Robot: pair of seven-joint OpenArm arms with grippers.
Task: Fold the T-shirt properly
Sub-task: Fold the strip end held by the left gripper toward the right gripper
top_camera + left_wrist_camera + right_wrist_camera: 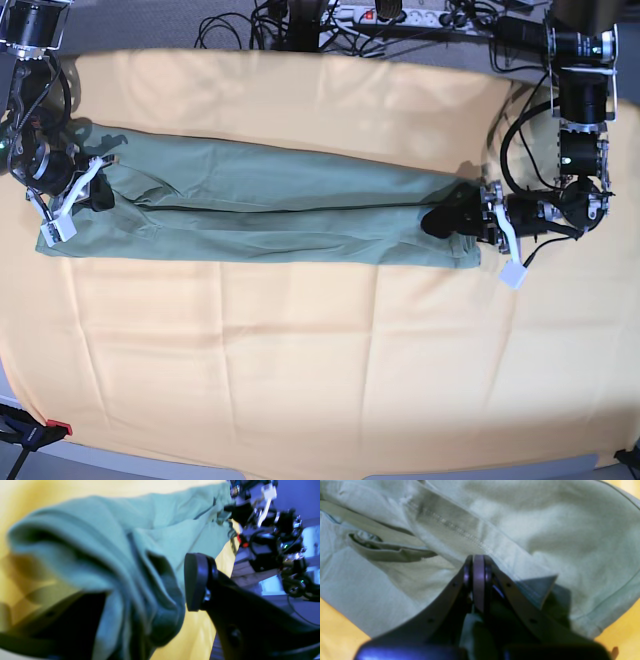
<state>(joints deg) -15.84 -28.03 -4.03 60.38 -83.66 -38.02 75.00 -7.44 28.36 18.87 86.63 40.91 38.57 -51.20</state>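
Note:
The sage-green T-shirt [270,200] lies as a long narrow strip across the yellow-orange cloth. In the base view my left gripper [440,220] is at the strip's right end. Its wrist view shows a bunched fold of the T-shirt [100,542] between the two fingers of the left gripper [140,597], which stand wide apart. One black pad [197,580] sits just beside the fabric. My right gripper [95,195] is at the strip's left end. In its wrist view the right gripper [478,565] is shut on the T-shirt [557,530], beside a stitched hem.
The yellow-orange cloth [300,350] covers the whole table under the shirt. Cables and a power strip [390,15] run along the far edge. A red clamp [55,430] holds the cloth at the near left corner.

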